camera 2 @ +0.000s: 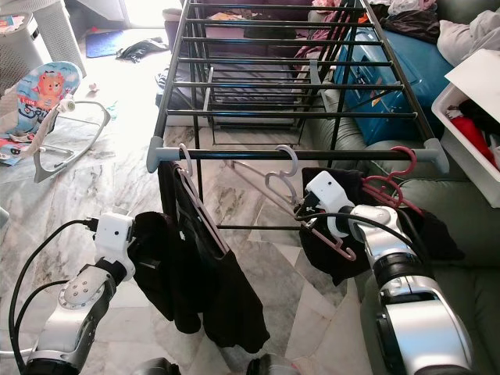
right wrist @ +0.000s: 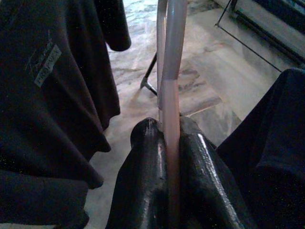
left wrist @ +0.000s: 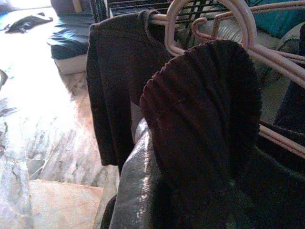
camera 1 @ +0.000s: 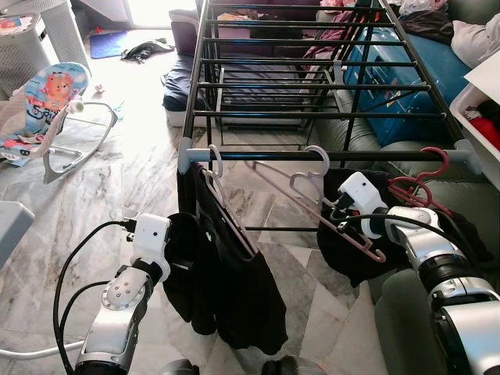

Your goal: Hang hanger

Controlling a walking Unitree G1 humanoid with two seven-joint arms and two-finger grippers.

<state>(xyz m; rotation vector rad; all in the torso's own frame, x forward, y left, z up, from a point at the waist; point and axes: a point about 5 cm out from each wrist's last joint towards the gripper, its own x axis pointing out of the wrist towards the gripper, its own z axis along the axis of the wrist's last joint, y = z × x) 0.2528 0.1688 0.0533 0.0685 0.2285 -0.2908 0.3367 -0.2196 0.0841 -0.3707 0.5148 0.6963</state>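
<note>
The right gripper (right wrist: 167, 143) pinches the lower bar of a pink hanger (camera 1: 344, 226), fingers (right wrist: 143, 186) pressed against it from both sides. The hanger's hook (camera 1: 316, 160) sits over the front rail (camera 1: 375, 155) of the drying rack (camera 2: 258, 78), near the rail's middle, with its body tilted toward the right arm. At the rail's left end a dark shirt (camera 1: 234, 273) hangs on another pink hanger (its hook is over the rail). The left gripper (left wrist: 138, 181) is pushed into the shirt's cloth, so whether it is spread or pressed together I cannot tell. A red hanger (camera 1: 422, 183) hangs near the rail's right end.
</note>
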